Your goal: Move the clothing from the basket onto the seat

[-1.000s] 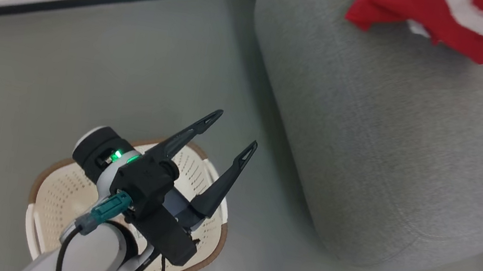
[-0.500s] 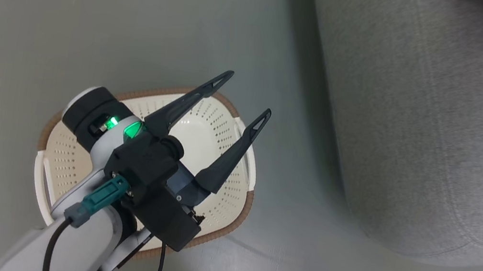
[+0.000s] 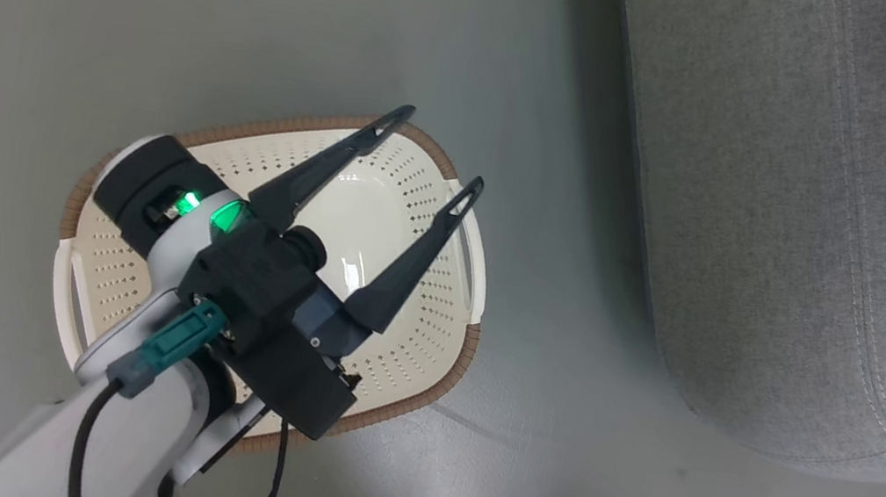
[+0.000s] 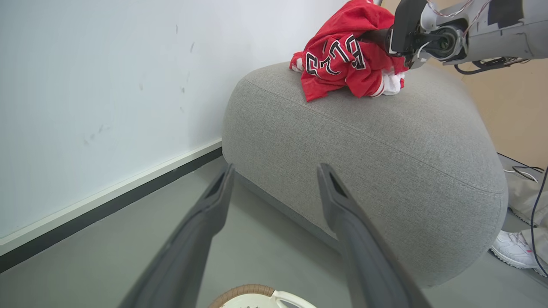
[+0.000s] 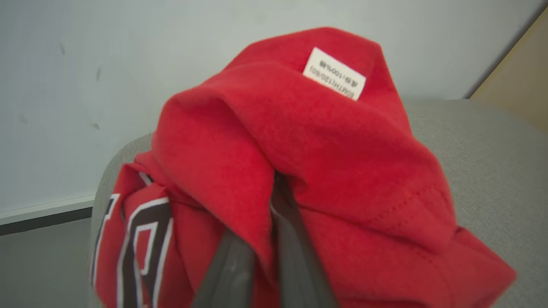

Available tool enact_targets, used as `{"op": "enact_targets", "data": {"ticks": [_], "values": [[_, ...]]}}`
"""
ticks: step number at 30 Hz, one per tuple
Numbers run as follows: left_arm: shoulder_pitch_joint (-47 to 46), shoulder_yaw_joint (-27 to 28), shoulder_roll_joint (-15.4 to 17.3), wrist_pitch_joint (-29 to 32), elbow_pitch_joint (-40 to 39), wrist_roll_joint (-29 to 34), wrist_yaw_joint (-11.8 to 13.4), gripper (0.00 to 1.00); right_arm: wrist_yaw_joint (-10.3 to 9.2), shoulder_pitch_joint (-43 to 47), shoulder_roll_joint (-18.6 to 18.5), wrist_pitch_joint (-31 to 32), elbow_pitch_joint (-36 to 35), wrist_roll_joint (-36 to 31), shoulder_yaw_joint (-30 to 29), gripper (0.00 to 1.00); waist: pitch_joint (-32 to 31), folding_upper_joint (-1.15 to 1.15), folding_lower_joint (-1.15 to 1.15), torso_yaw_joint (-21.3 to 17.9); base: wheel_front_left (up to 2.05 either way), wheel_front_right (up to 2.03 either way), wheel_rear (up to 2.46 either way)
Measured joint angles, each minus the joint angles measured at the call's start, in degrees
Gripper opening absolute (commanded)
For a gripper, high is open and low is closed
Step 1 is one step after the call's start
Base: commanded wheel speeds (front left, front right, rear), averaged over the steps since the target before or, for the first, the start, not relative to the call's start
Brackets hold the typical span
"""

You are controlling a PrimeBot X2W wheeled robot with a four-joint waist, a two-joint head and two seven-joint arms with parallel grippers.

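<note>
The seat (image 3: 814, 209) takes up the right of the head view. The basket (image 3: 432, 318) stands on the floor at lower left; its inside looks bare, though my wrist hides part of it. The clothing (image 4: 342, 64) is heaped on the seat, upper right in the left wrist view. It is light, limp, soft cotton, best pinched at a bunched fold rather than a flat layer. My right gripper (image 5: 274, 205) is clamped on a red fold. My left gripper (image 3: 439, 148) hangs spread and empty over the basket. Since a second ago the head camera has tipped down: the wall is gone, more basket shows, and the red is a corner sliver.
</note>
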Motion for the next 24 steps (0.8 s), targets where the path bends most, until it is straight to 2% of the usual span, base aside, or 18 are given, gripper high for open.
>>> {"op": "enact_targets", "data": {"ticks": [3,4,5,14,24], "values": [[0.0,0.4,0.5,0.0,0.5,0.0,0.0,1.00,0.52,0.0,1.2,-0.9,0.6,-0.5,0.6,0.57,-0.1,0.00,0.00,-0.6,0.00,0.00,0.00],[0.0,0.4,0.5,-0.1,0.7,0.0,0.0,1.00,0.62,0.0,1.6,-1.2,0.9,-0.5,0.7,0.97,-0.1,0.00,0.00,-0.9,0.00,0.00,0.00],[0.0,0.3,0.5,-0.1,0.9,0.0,0.0,1.00,0.91,0.0,1.9,-1.4,1.2,-0.5,0.8,1.00,-0.2,0.00,0.00,-1.2,0.00,0.00,0.00],[0.1,0.4,-0.7,-2.1,4.6,-1.1,-0.1,1.00,3.01,3.0,4.0,-3.0,2.9,-2.7,3.5,1.00,-3.2,0.00,-0.01,-3.3,0.00,0.00,0.00],[0.6,1.8,-3.3,-6.1,9.9,-4.3,-0.5,1.00,5.32,5.6,4.8,-3.5,3.2,-5.4,6.4,1.00,-9.9,-0.02,-0.02,-4.7,0.00,0.00,0.00]]}}
